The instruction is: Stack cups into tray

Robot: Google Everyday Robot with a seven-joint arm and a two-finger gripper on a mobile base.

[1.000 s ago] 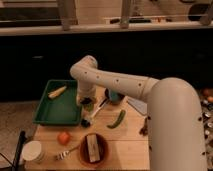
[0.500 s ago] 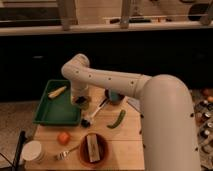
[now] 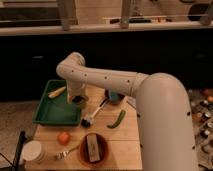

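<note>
The bright green tray (image 3: 52, 111) lies at the table's left with a yellow item (image 3: 56, 91) in its far corner. My gripper (image 3: 77, 98) points down over the tray's right rim. A dark olive-green cup (image 3: 78, 100) is right at the gripper's tip, partly hidden by it. The teal-blue cup (image 3: 114, 96) stands on the table to the right of the gripper, partly hidden behind my arm.
A dish brush (image 3: 92, 117) and a green pepper (image 3: 116, 119) lie mid-table. An orange fruit (image 3: 63, 137), a fork (image 3: 64, 152) and a white cup (image 3: 31, 150) sit at the front left. A reddish-brown bowl (image 3: 93, 149) stands at the front.
My arm has swung left, carrying the gripper and the dark cup at its tip from beside the tray to over its right rim.
</note>
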